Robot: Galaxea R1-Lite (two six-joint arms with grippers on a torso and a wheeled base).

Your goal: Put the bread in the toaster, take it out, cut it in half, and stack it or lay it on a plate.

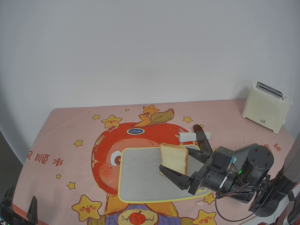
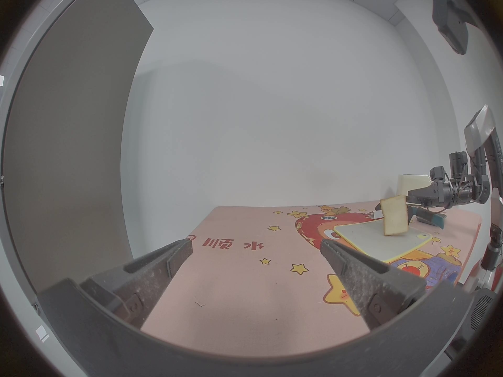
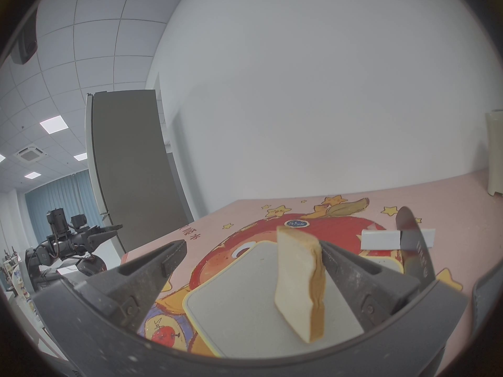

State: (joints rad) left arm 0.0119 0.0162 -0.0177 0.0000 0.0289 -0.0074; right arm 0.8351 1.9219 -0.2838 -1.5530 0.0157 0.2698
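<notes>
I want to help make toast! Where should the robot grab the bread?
By its two flat faces, near the middle. The bread stands on edge over the board, thin side toward the right gripper, whose open fingers sit either side of it. Come from the right and close gently.

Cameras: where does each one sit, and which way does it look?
Head view: on the head, looking down at the table, cutting board and toaster; the right hand shows.
Left wrist view: on the left wrist, looking across the table at the wall; its open left hand shows.
Right wrist view: on the right wrist, looking over the cutting board at the wall; its fingers flank the bread.
All three share bread and cutting board.
</notes>
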